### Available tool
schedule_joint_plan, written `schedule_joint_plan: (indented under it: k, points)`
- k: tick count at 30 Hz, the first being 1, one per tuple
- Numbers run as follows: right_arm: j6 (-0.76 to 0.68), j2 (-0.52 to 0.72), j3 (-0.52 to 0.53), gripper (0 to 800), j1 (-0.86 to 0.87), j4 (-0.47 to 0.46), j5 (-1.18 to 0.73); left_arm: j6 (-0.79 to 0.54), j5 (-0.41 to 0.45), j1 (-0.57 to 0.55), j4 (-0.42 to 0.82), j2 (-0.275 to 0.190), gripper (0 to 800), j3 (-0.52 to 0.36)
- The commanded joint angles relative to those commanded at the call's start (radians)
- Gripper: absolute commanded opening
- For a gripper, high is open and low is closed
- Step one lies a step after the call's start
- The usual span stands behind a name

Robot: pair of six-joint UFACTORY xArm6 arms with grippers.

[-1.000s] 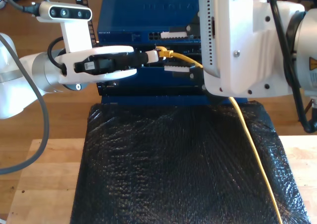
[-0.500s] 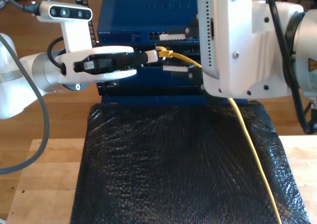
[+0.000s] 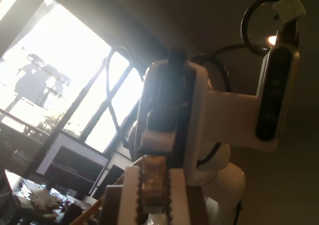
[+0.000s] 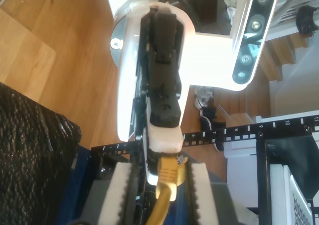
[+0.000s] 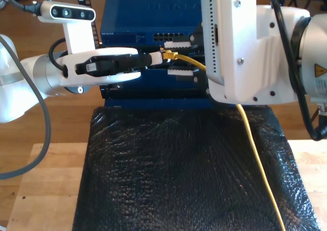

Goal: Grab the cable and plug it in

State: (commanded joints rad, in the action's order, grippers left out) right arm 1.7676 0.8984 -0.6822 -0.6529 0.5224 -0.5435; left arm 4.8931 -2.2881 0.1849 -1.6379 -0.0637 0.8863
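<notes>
One arm reaches in level from the exterior view's left, its gripper (image 5: 156,58) pointing across; the other arm's wrist looms large at that view's right; my second gripper (image 4: 167,182) has its ribbed fingers (image 4: 123,195) apparently closed; my first gripper (image 3: 152,187) looks likewise closed, though backlit.

The long thin yellow network cable (image 5: 258,154) is seen running in the exterior view from the bottom edge, towards that view's right, up across the black crinkled mat (image 5: 173,175) and behind a white arm housing. Its yellow-booted plug end (image 5: 170,54) is held raised and roughly level, pointing to that view's left, just in front of the blue rack unit (image 5: 148,16). In the second wrist view the yellow boot (image 4: 169,177) is seen between two ridged white pads
</notes>
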Motion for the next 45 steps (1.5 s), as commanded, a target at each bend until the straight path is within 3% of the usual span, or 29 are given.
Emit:
schedule_joint_plan:
  k: [45]
  points:
    - [-0.002, 0.000, 0.003, 168, -0.026, -0.002, 0.032, 0.000, -0.015, 0.000, -0.002, 0.000, 11, 0.003]
